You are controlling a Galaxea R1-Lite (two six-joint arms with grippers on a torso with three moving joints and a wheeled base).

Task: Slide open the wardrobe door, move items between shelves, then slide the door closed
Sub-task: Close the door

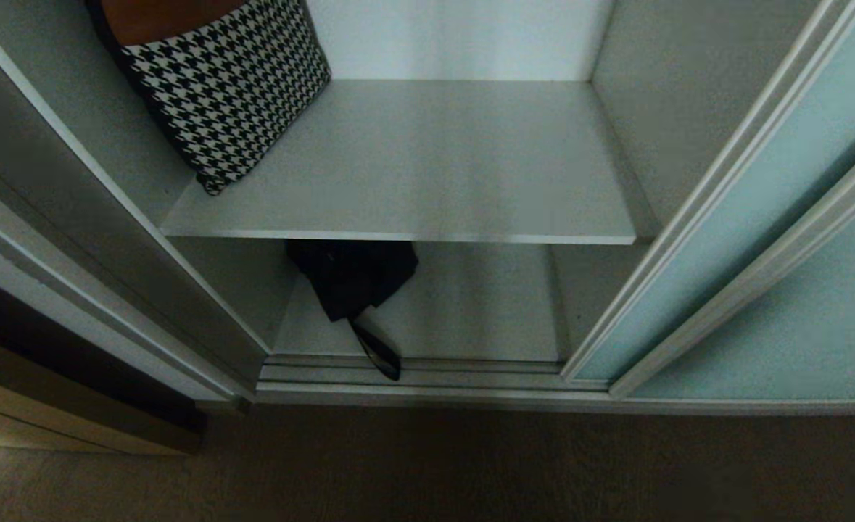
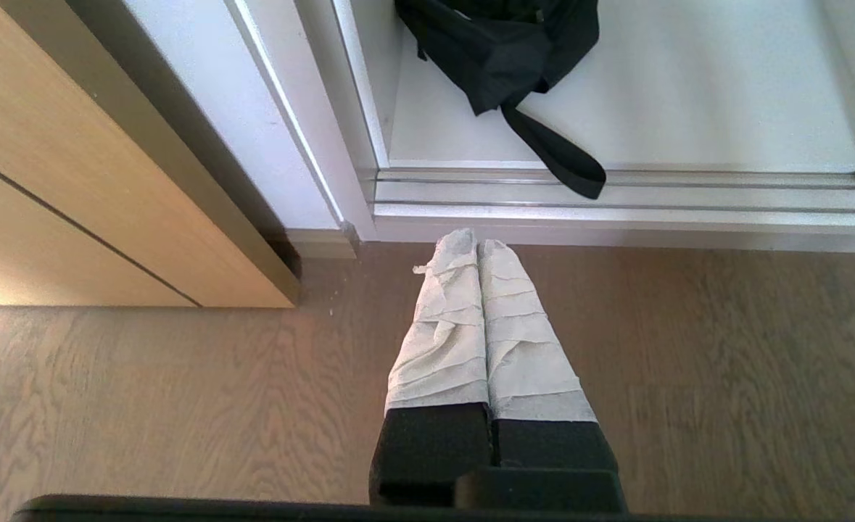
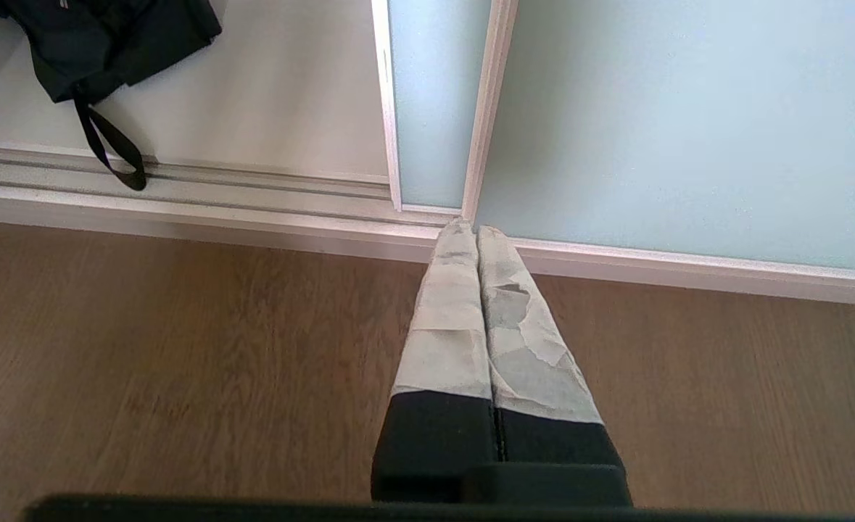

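The sliding wardrobe door (image 1: 746, 239) of frosted blue-green glass stands slid to the right, and the wardrobe is open. A black bag (image 1: 351, 279) lies on the bottom shelf (image 1: 471, 312), partly hidden under the shelf (image 1: 427, 167) above; its strap (image 1: 380, 353) hangs over the floor track. The black bag and its strap (image 2: 558, 156) also show in the left wrist view, the bag (image 3: 101, 36) again in the right wrist view. My left gripper (image 2: 477, 243) is shut and empty above the wood floor, short of the track. My right gripper (image 3: 468, 228) is shut and empty near the door's frame (image 3: 485, 109). Neither arm shows in the head view.
A black-and-white houndstooth bag (image 1: 228, 80) leans against the left wall on the upper shelf. A beige wooden cabinet (image 2: 72, 181) stands left of the wardrobe. The metal floor track (image 1: 412, 370) runs along the wardrobe's front, with the brown wood floor (image 1: 427, 464) before it.
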